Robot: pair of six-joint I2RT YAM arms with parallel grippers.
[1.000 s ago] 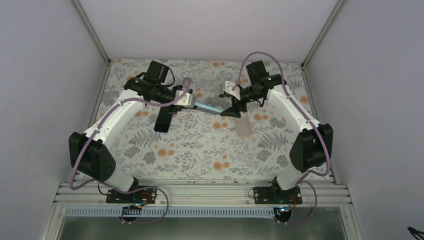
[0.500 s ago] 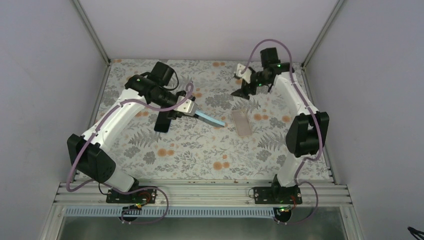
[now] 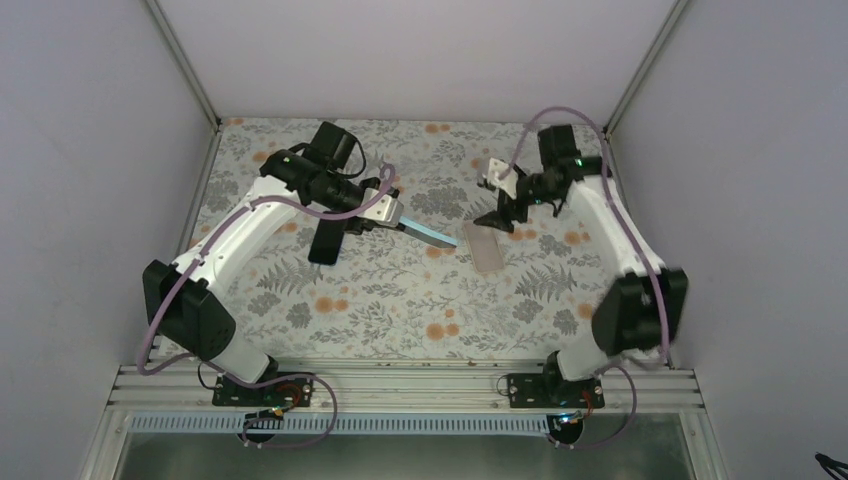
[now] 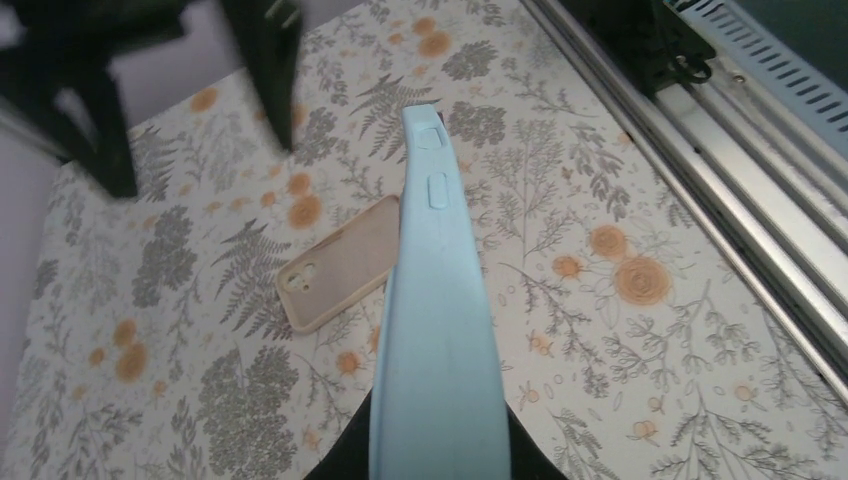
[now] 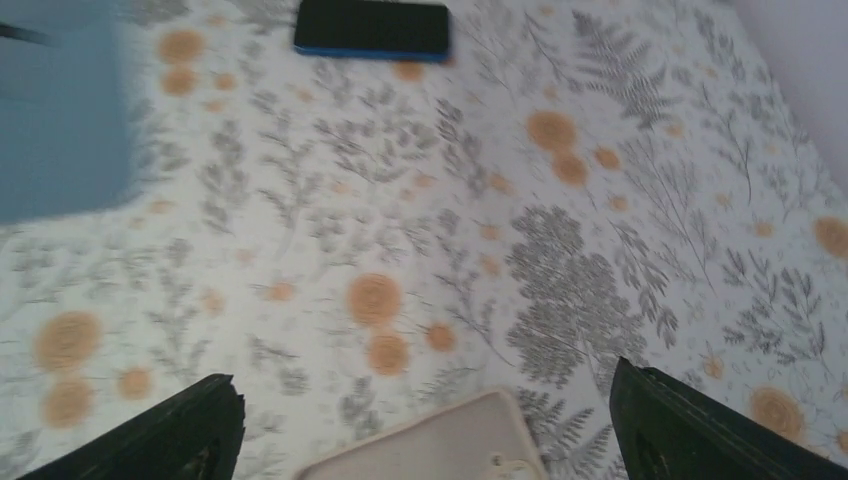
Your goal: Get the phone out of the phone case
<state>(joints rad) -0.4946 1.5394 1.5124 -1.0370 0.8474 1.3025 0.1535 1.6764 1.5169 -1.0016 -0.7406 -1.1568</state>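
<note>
Finding: my left gripper [image 3: 393, 217] pinches the light blue phone case [image 4: 437, 330] by one end. The case is held edge-up over the middle of the tabletop [image 3: 420, 300], long axis running toward the right edge. I cannot tell whether a phone sits inside. My right gripper [image 3: 498, 222], spread wide, hovers just past the free tip, above a beige slab [image 3: 485, 250]. I judge it the arm better placed to pull.

Top camera looks down from behind the arms over the floral-patterned worktop [image 3: 400, 300]; both close wrist cameras share the flat beige case [image 4: 340, 265].
</note>
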